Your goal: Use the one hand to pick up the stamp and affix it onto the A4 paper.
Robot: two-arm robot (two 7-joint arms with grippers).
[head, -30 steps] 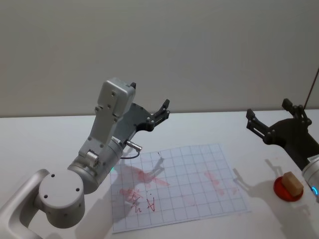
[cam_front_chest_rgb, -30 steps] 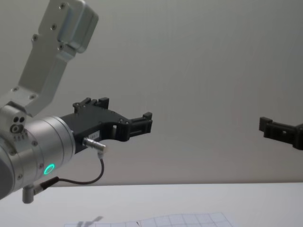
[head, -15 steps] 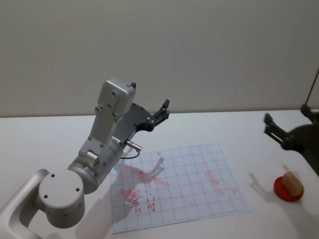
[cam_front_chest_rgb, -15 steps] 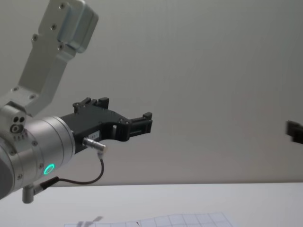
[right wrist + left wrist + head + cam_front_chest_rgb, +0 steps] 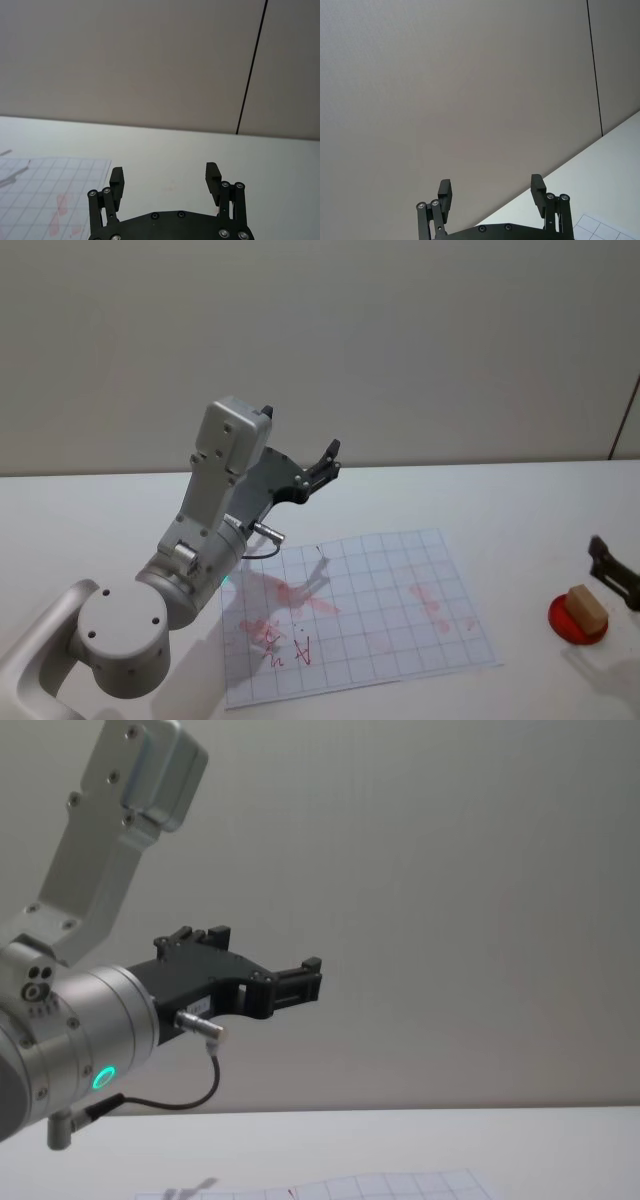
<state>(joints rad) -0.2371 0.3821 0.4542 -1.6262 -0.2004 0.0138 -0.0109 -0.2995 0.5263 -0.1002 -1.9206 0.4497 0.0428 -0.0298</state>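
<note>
Your right gripper (image 5: pixel 612 571) has dropped and swung out to the right since a second ago. Then it hung high over the far right of the table. Now, in the head view, it sits low at the right edge, just beside the stamp (image 5: pixel 587 607). The stamp, a small wooden block, stands on its red pad (image 5: pixel 558 622) on the table (image 5: pixel 520 510), right of the A4 paper (image 5: pixel 390 580) and apart from it. Neither stamp nor paper has shifted. The paper lies flat, with red smudges already on its grid. I read the descent as your approach to the pick, coming in alongside so the block can pass between the fingers. Your left gripper (image 5: pixel 327 462) is held up over the paper's far edge, where it was before, probably parked out of the way since one hand does the job.

In the left wrist view, the left gripper (image 5: pixel 491 187) has its fingers spread wide with nothing between them, pointing at the wall (image 5: pixel 470 75).

In the right wrist view, the right gripper (image 5: pixel 165 175) is likewise spread and empty. It faces out across the table, with the paper's corner (image 5: pixel 45 190) off to one side. You will likely need to tip it down onto the block before closing.

In the chest view, the left gripper (image 5: pixel 305 980) hangs high above the table, unchanged from the earlier picture.
</note>
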